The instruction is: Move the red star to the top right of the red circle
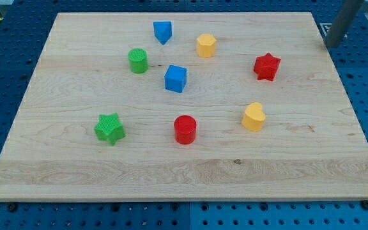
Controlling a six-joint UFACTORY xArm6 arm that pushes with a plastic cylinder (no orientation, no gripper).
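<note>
Tool tip (330, 46) top right | red star (267, 66) apart | rod cropped above

On the pale wooden surface (75, 172) sit a blue triangular block (162, 31), a yellow hexagonal block (206, 45), a green cylinder block (138, 61), a blue cube (176, 78), a green star block (110, 129) and a yellow heart-shaped block (253, 117).

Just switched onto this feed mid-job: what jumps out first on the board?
Eight bright blocks dot the pale wooden board. The red star sits at the view's right, the red circle low in the middle. My tip, a dark rod, stands at the view's top right corner, apart from the blocks.
</note>
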